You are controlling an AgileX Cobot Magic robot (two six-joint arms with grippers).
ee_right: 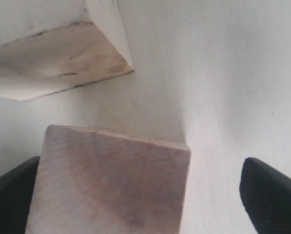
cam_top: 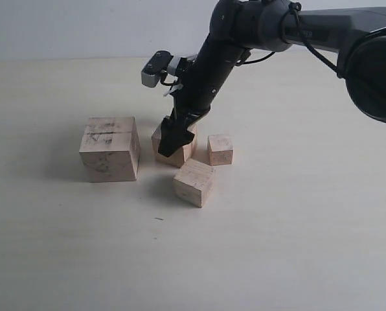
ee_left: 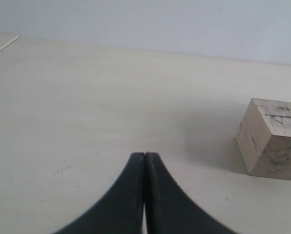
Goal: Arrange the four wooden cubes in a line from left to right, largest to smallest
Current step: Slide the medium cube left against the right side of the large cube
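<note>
The largest wooden cube (cam_top: 109, 149), scuffed with dark marks, stands at the left; it also shows in the left wrist view (ee_left: 272, 139) and the right wrist view (ee_right: 52, 63). Just right of it, a mid-sized cube (cam_top: 182, 153) sits between the fingers of my right gripper (cam_top: 175, 139), which is open. In the right wrist view this cube (ee_right: 111, 185) lies close against one finger (ee_right: 9, 200), with a clear gap to the other finger (ee_right: 270, 195). The smallest cube (cam_top: 220, 149) is to its right, and another mid-sized cube (cam_top: 193, 182) stands in front. My left gripper (ee_left: 145, 156) is shut and holds nothing.
The pale tabletop (cam_top: 296, 227) stretches around the cubes. The right arm (cam_top: 245, 26) reaches in from the upper right across the middle. The left arm is out of the exterior view.
</note>
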